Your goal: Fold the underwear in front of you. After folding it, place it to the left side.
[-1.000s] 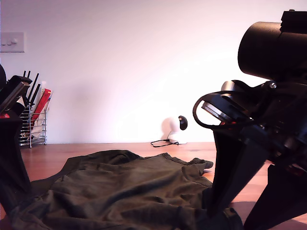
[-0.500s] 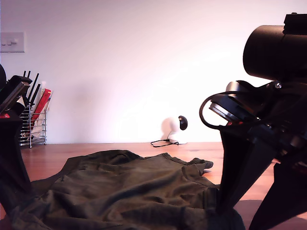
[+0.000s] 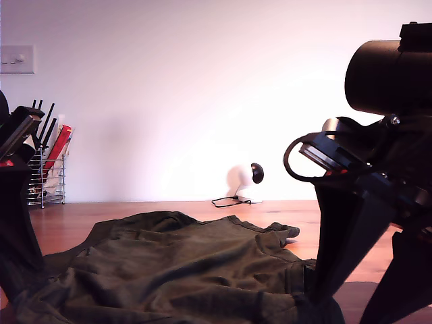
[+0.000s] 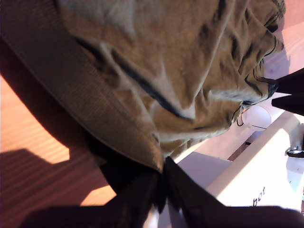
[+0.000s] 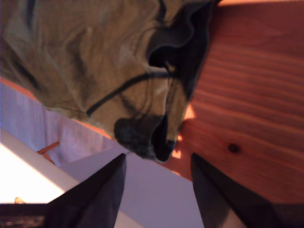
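From the exterior view's left, one dark arm (image 3: 17, 236) stands over the near hem of the underwear (image 3: 175, 263), which lies rumpled across the front of the wooden bench (image 3: 81, 219), well forward of the wire rack (image 3: 47, 179) and the small white camera (image 3: 244, 181) at the back edge. Another arm (image 3: 351, 236) comes down on the cloth at that view's right. The first end effector (image 4: 161, 183) looks clenched on the wide waistband. The second end effector (image 5: 157, 159) is spread, a bunched hem just ahead of its jaws and ungrasped. I'd close it on that hem before lifting, then raise both corners level so the fold lands flat.
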Controlling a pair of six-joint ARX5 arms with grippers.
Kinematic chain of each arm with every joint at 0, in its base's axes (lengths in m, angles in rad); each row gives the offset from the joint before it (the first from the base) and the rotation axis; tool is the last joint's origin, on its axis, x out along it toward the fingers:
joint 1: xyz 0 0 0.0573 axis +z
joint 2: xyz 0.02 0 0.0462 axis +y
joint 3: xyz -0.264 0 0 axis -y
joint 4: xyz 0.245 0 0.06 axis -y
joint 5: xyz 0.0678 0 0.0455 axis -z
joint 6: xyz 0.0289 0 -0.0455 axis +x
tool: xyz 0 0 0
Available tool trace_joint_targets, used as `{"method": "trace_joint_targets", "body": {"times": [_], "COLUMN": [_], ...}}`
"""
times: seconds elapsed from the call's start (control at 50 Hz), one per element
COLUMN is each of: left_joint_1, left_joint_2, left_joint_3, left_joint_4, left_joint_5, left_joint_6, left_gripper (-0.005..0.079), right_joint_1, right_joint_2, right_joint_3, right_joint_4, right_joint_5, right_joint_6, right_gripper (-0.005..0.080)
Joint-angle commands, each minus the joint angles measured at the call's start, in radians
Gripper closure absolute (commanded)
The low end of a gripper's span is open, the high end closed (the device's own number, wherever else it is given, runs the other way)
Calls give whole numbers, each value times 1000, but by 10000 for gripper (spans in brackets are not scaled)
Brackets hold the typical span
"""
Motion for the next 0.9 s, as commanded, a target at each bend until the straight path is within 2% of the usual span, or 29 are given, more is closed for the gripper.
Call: {"method": "trace_joint_targets", "body": {"times": [0.0,0.22,0.6,0.74,0.88], "left_joint_1": [-1,-1,-1,-1,-1], "left_joint_2": [7,7,7,7,7], "left_joint_3": [5,5,5,5,5], "left_joint_4": [0,0,0,2,8], "left_joint_5": [4,4,4,4,3], "left_joint_6": [12,13,13,13,19], "left_gripper": [762,762,762,762,762], "right_joint_1": [0,18,27,27,27], "right_joint_2": [24,60,98,103,103], "right_joint_3": [-9,-9,-9,-9,-9], "right_joint_4": [12,47,124,131,132], "right_joint_5": [-5,-29,-16,-1,-1], "right_joint_6": [14,27,47,42,23], "right_gripper": [359,360,377,456,609]}}
